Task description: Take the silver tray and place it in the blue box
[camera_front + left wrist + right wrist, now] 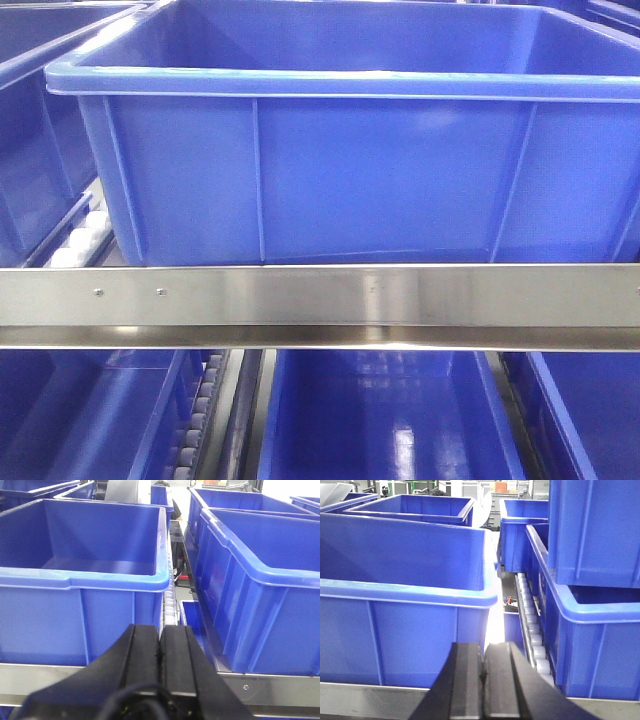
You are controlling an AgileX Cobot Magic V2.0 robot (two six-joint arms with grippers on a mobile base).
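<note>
**Both grippers closed at the rack front**

Fingers of the left gripper (159, 645) and right gripper (483, 662) press together, holding nothing, at lower centre of each wrist view. Blue box (340, 150) fills the upper front view, behind a steel rail (320, 300).

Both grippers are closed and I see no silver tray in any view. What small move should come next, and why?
Probably open a gripper and look for the tray. The left gripper and right gripper are shut on nothing, facing the blue box, which looks empty. No tray shows in any view; only the steel rail is silver.
</note>
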